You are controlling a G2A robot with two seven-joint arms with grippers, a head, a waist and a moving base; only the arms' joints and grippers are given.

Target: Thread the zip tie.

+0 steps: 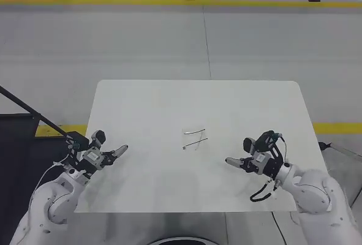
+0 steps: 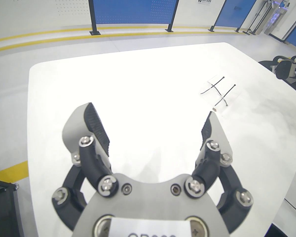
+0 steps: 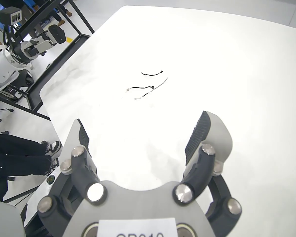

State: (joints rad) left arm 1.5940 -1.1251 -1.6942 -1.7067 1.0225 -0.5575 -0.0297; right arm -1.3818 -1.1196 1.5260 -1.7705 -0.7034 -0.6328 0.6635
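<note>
Thin black zip ties (image 1: 195,139) lie loose near the middle of the white table (image 1: 150,104). In the left wrist view two black ties (image 2: 218,90) cross paler strands. From the right wrist I see one black tie (image 3: 151,74) beyond another (image 3: 140,88), with a pale strand (image 3: 160,84) beside them. My left gripper (image 1: 111,144) (image 2: 153,122) hovers open over the table's near left part, well short of the ties. Over the near right part my right gripper (image 1: 239,154) (image 3: 143,128) is open too, with nothing between its fingers.
The table's near edge (image 1: 187,211) runs just behind both grippers. A dark frame (image 1: 12,101) stands off the table's left side. Bare tabletop lies between each gripper and the ties.
</note>
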